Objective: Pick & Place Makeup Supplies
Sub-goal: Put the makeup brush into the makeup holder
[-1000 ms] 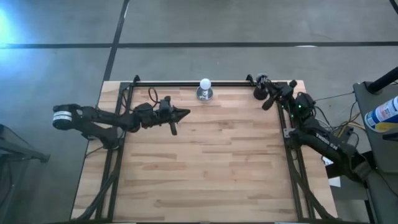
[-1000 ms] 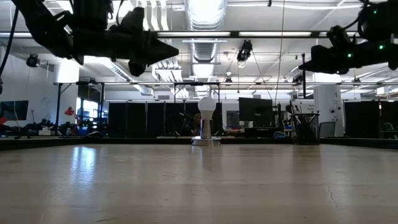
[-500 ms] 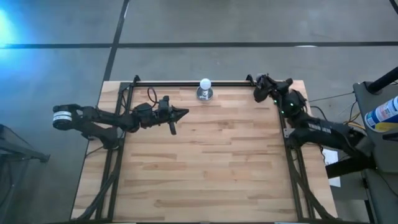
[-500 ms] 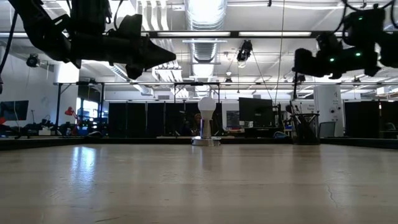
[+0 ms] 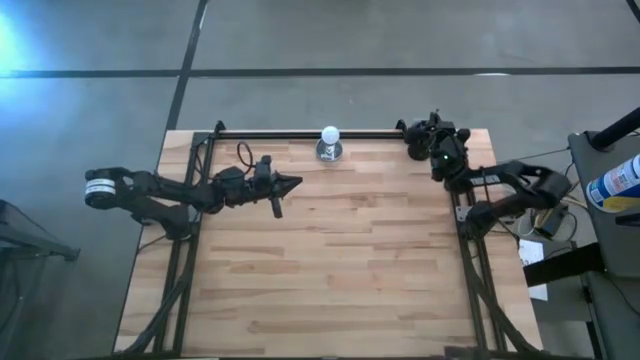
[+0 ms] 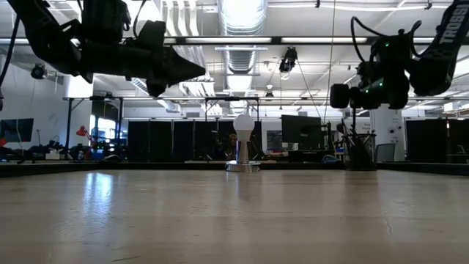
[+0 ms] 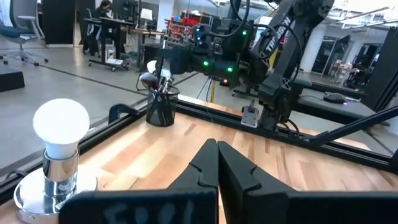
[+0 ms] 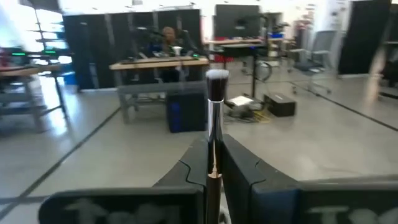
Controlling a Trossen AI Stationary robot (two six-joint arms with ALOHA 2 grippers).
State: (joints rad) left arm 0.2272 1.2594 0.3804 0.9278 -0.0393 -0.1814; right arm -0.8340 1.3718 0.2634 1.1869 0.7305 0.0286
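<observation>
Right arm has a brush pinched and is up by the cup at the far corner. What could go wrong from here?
1. The right gripper holds the makeup brush only by its thin handle; it could slip or swivel.
2. The black cup is crowded with other brushes; lowering there might jostle them or tip it.
3. The white ball on its silver base stands along the same far edge.

Ahead and to the left of my left wrist, at about 10 o'clock on the table (image 5: pixel 330 260), I see a white ball on a silver base (image 5: pixel 329 143) standing upright near the far edge. At roughly 12 o'clock, near the far right corner, stands a small black cup (image 7: pixel 161 111). A black rail (image 5: pixel 280 133) runs along the far edge. Off the table beyond the right arm lies a blue-and-white bottle (image 5: pixel 612 184). In the room beyond, a person (image 8: pixel 166 38) sits at a desk
</observation>
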